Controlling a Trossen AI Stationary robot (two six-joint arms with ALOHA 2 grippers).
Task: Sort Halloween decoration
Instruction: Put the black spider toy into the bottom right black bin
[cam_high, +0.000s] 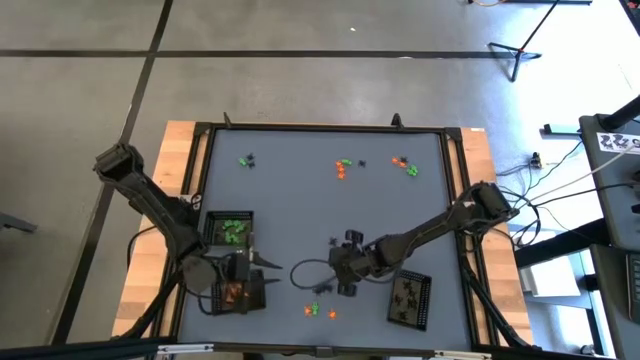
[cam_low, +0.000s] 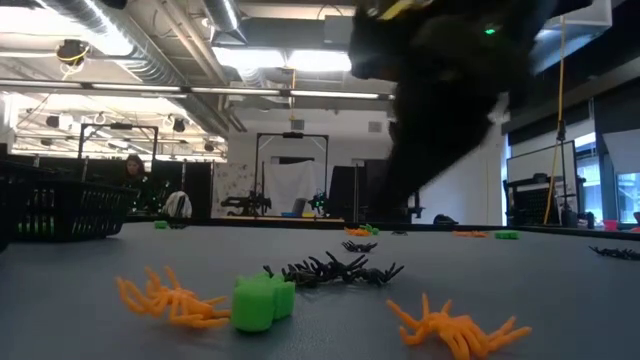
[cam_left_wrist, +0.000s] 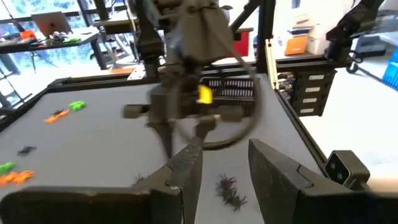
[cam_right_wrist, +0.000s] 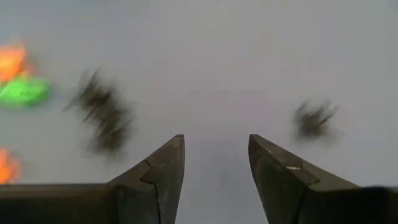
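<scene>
A robotics lab or workshop: the grey worktop (cam_high: 300, 200) stands on a bare concrete floor (cam_high: 300, 70) marked with dark tape lines. Overhead run exposed ducts (cam_low: 130, 40) and strip lights (cam_low: 280, 60). Metal frames (cam_low: 290, 170), cluttered desks (cam_left_wrist: 56, 37), loose cables (cam_high: 560, 170) and a tripod base (cam_high: 515, 55) fill the surrounding room.

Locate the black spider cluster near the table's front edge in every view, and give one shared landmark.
High: black spider cluster, below the right claw.
Low: centre, behind the green trinket.
Left wrist: beyond the left claw.
Right wrist: blurred.
Landmark: green trinket.
</scene>
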